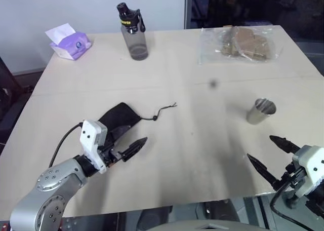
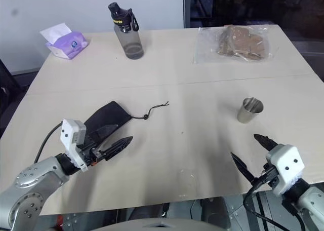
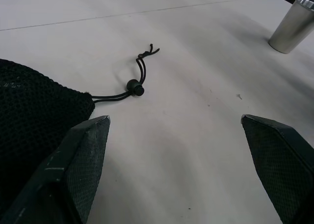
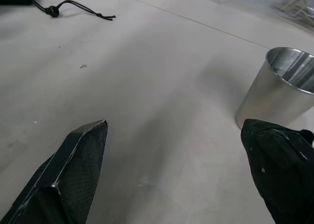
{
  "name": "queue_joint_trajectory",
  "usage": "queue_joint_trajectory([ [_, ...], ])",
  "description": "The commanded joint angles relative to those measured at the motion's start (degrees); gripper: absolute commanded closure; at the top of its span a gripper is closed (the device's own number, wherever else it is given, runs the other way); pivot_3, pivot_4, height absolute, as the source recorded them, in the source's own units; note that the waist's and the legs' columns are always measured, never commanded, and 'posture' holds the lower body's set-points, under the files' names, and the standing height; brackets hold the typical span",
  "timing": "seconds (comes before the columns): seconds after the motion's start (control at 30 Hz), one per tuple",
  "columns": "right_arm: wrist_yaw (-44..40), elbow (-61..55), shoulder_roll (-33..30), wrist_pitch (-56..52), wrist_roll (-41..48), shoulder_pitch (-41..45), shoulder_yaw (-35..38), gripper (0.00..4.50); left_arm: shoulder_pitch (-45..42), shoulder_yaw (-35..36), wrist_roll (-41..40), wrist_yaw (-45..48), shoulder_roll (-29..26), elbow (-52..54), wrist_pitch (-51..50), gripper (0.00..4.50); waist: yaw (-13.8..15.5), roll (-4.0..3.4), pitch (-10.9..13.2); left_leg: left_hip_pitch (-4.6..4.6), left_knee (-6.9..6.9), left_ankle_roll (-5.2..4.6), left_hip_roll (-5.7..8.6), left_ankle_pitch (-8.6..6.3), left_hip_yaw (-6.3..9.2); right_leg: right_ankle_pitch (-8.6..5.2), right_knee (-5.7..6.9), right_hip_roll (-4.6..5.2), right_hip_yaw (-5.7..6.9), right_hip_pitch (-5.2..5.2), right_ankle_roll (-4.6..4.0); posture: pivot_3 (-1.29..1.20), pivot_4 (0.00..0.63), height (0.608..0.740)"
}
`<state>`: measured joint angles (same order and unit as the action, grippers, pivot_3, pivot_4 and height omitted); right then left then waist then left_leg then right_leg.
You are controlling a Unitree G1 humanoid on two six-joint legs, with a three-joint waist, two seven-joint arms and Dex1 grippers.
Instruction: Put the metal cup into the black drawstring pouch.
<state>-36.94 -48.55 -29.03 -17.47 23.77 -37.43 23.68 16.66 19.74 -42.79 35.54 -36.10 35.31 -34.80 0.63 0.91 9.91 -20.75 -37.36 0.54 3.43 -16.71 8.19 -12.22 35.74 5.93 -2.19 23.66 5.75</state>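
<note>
The metal cup (image 1: 260, 112) stands upright on the right half of the beige table, mouth up, nothing inside that I can see. My right gripper (image 1: 259, 147) hovers open just short of it near the table's front edge; the right wrist view has the cup (image 4: 277, 89) beside one fingertip, untouched. The black drawstring pouch (image 1: 119, 117) lies flat at front left, its knotted cord (image 1: 162, 112) trailing toward the middle. My left gripper (image 1: 129, 140) is open over the pouch's near end, one finger above the fabric (image 3: 34, 111), holding nothing.
At the back of the table stand a grey translucent bottle (image 1: 134, 36) with a black cap, a purple tissue pack (image 1: 71, 42) at far left, and a clear plastic bag (image 1: 243, 43) of brown contents at far right. The table's front edge (image 1: 202, 200) runs close under both grippers.
</note>
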Motion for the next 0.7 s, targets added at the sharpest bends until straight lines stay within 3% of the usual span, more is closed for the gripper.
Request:
queue_joint_trajectory([
  [0.03,0.46,-2.03,-1.2,-0.24,1.55,4.61,-1.32,0.0,-2.13,0.93,-1.64,-5.43,1.59,2.05,-2.08,0.06,-0.01,0.0,0.0,0.0,0.0,0.0,0.0,0.0,0.0,0.0,0.0,0.0,0.0,0.0,0.0,0.0,0.15,0.74],
  [0.13,0.88,-3.4,-3.52,-2.73,2.83,13.31,-6.27,0.0,-8.22,0.14,-4.21,-20.23,6.25,4.44,-9.91,0.06,-0.27,0.09,0.03,0.04,-0.07,-0.01,0.01,0.01,-0.04,0.01,0.01,0.01,-0.09,-0.03,0.03,0.0,0.15,0.74],
  [0.33,0.55,-4.03,-6.77,-6.01,5.87,20.81,-9.38,0.0,-19.01,0.34,-5.45,-38.34,10.61,5.42,-21.36,0.06,0.29,0.27,-0.06,0.03,-0.13,0.07,0.03,0.07,0.2,0.14,0.13,-0.05,0.14,-0.07,-0.08,0.0,0.15,0.74],
  [0.4,0.81,-3.81,-7.7,-7.01,6.88,23.58,-9.87,0.0,-24.9,-1.77,-1.46,-46.53,10.89,4.72,-29.82,0.06,0.19,0.3,-0.05,0.02,-0.13,0.26,0.05,0.17,0.18,0.14,0.12,-0.03,0.13,-0.06,-0.08,0.0,0.15,0.74],
  [0.53,1.3,-3.22,-8.75,-8.77,8.26,27.98,-11.17,0.0,-37.02,-2.1,7.3,-60.81,18.28,0.86,-44.6,0.06,0.16,0.38,-0.06,0.01,-0.13,0.32,0.08,0.21,0.14,0.14,0.08,-0.03,0.11,-0.06,-0.07,0.0,0.15,0.74],
  [0.6,0.32,-3.2,-9.65,-9.64,9.58,29.11,-11.5,0.0,-42.19,-1.19,11.72,-64.35,23.02,-2.16,-50.68,0.06,0.19,0.45,-0.03,-0.01,-0.13,0.33,0.08,0.21,0.16,0.15,0.08,-0.04,0.12,-0.05,-0.07,0.0,0.15,0.74],
  [0.7,-1.47,-3.3,-11.44,-10.51,11.79,30.62,-11.69,0.0,-46.89,-1.39,18.25,-66.53,25.86,-5.54,-55.16,0.06,0.04,0.48,-0.04,-0.03,-0.13,0.34,0.09,0.21,0.15,0.15,0.08,-0.04,0.13,-0.03,-0.07,0.0,0.15,0.74],
])
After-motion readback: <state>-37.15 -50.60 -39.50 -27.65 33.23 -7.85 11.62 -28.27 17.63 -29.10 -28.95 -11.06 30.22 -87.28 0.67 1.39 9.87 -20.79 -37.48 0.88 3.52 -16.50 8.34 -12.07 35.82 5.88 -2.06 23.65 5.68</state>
